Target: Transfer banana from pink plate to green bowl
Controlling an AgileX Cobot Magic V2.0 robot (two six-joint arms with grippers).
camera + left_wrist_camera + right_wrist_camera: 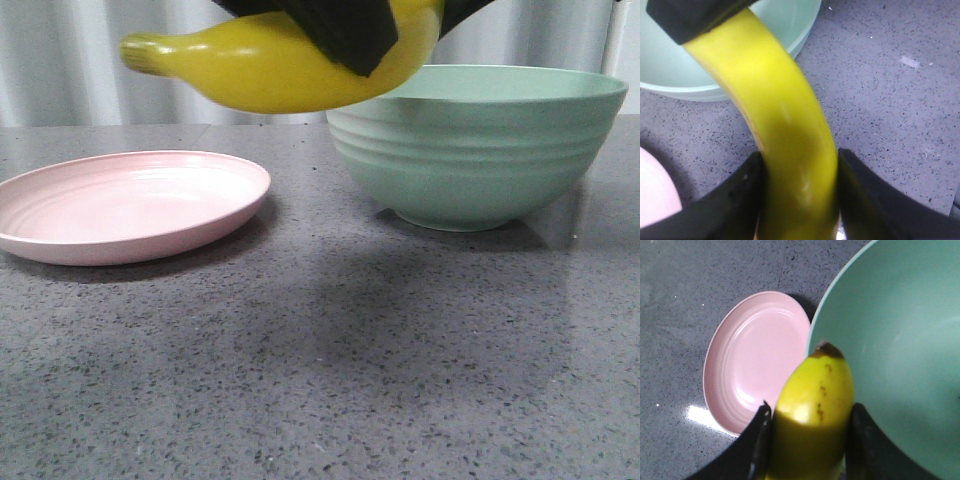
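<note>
The yellow banana (270,65) hangs in the air at the top of the front view, above the gap between the pink plate (120,205) and the green bowl (480,150). Black fingers (340,30) clamp its right part. In the left wrist view my left gripper (799,155) is shut on the banana (770,90), and my right gripper (685,15) holds its far end over the bowl (670,70). In the right wrist view my right gripper (810,410) is shut on the banana (815,390), whose dark tip sticks out over the bowl's rim (815,325). The plate (755,360) is empty.
The plate and bowl stand on a grey speckled countertop (320,370). A pale corrugated wall (60,60) runs behind them.
</note>
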